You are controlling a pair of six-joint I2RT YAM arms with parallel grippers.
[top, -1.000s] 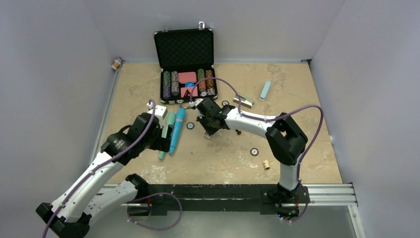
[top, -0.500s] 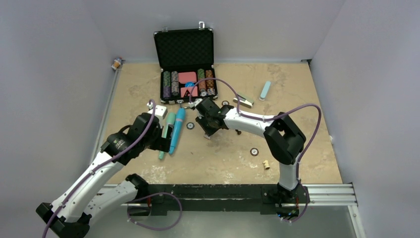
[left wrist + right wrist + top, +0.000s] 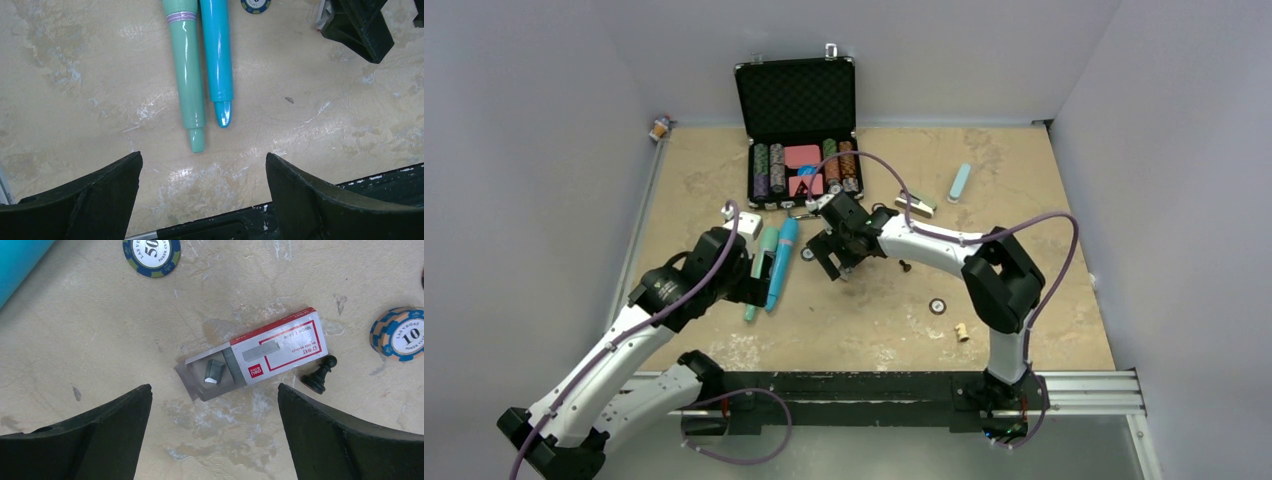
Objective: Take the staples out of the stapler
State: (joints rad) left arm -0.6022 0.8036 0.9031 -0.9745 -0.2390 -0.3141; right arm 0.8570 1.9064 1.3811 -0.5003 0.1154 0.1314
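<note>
Firstly, staples (image 3: 214, 372): a short silvery clump lying in the grey tray of the staple box (image 3: 282, 347); the tray stands partly out of the red-and-white sleeve, which lies flat on the table (image 3: 1024, 200)
Right gripper (image 3: 214, 387): fingers spread wide and gripping nothing; it hangs over the staple box, with the tray between the two fingertips in the right wrist view
Left gripper (image 3: 202, 157): fingers apart and likewise empty; it sits over bare table just short of the narrow ends of the two tubes
Tubes: green tube (image 3: 187, 75) and blue tube (image 3: 217, 60) lie side by side, nearly touching along their length; the green one reaches a little nearer the left gripper
Stapler (image 3: 916, 205): a small greyish object, too small to make out well, lies to the right of the poker case (image 3: 796, 95) near a pale blue piece (image 3: 960, 182); it is well apart from both grippers
Around the box: a black chess pawn (image 3: 317, 375) lies on its side at the sleeve's corner; a chip marked 50 (image 3: 151, 255) and a chip marked 10 (image 3: 402, 334) lie nearby
</note>
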